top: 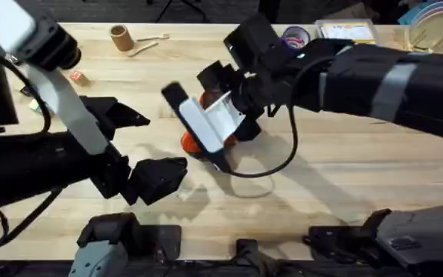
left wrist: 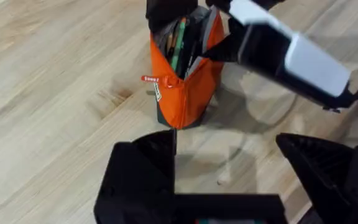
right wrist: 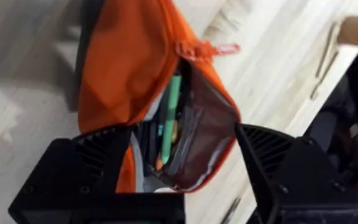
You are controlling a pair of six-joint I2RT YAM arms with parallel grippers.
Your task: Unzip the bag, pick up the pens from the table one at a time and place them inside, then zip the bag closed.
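The orange bag (top: 193,143) stands upright near the middle of the table (top: 344,177), its zipper undone and its mouth gaping. In the left wrist view the bag (left wrist: 184,93) shows its red pull (left wrist: 150,79) hanging at the front, with a green pen (left wrist: 179,45) inside. My right gripper (top: 210,127) hovers over the mouth. Seen from the right wrist, it (right wrist: 179,138) is open, its fingers on either side of the opening above the pen (right wrist: 169,118). My left gripper (left wrist: 222,149) is open and empty, a short way to the left of the bag.
A cardboard tube (top: 120,37) and wooden cutlery (top: 148,42) lie at the far left. At the far right are a tape roll (top: 294,35), a card (top: 347,31) and stacked plates (top: 437,19). A black cable (top: 279,161) loops beside the bag.
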